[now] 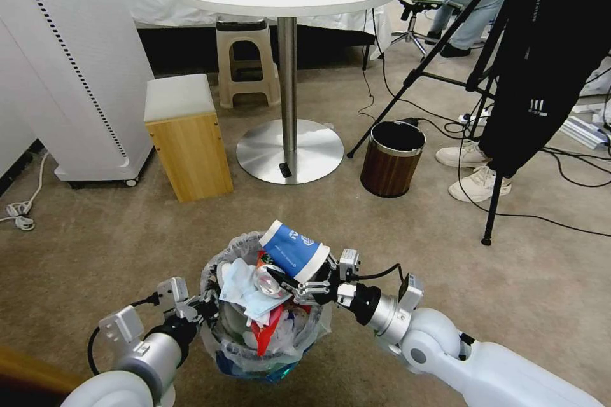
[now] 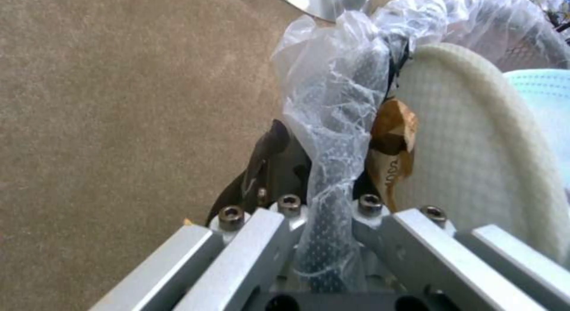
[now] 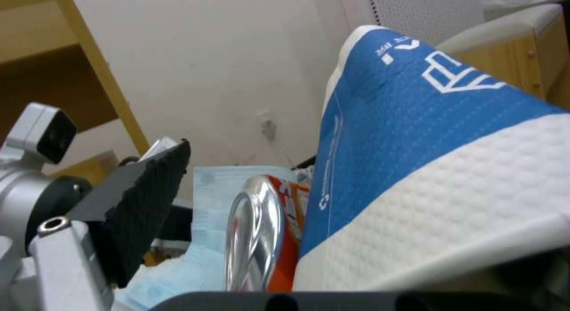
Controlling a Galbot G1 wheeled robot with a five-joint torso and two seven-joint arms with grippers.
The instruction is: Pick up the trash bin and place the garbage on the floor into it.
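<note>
The trash bin (image 1: 270,346), black mesh with a clear bag liner, sits low in the head view, heaped with garbage. My left gripper (image 1: 205,308) is shut on its left rim; the left wrist view shows the bag and mesh rim (image 2: 332,124) pinched between the fingers of this gripper (image 2: 332,139), beside a white slipper (image 2: 475,146). A blue-white paper cup (image 1: 294,251) lies on top of the heap. My right gripper (image 1: 296,276) is open at the cup, one black pad (image 3: 148,190) apart from the cup (image 3: 427,168). A crushed can (image 3: 261,239), a light-blue mask (image 1: 238,289) and a red wrapper (image 1: 264,331) lie inside.
A brown wood-grain bin (image 1: 391,159) stands ahead on the right. Round table base (image 1: 289,151) and a wooden box stool (image 1: 188,137) are ahead. A tripod leg (image 1: 493,203), cables and a person's shoes (image 1: 477,184) crowd the right. Bare carpet (image 1: 95,254) surrounds the trash bin.
</note>
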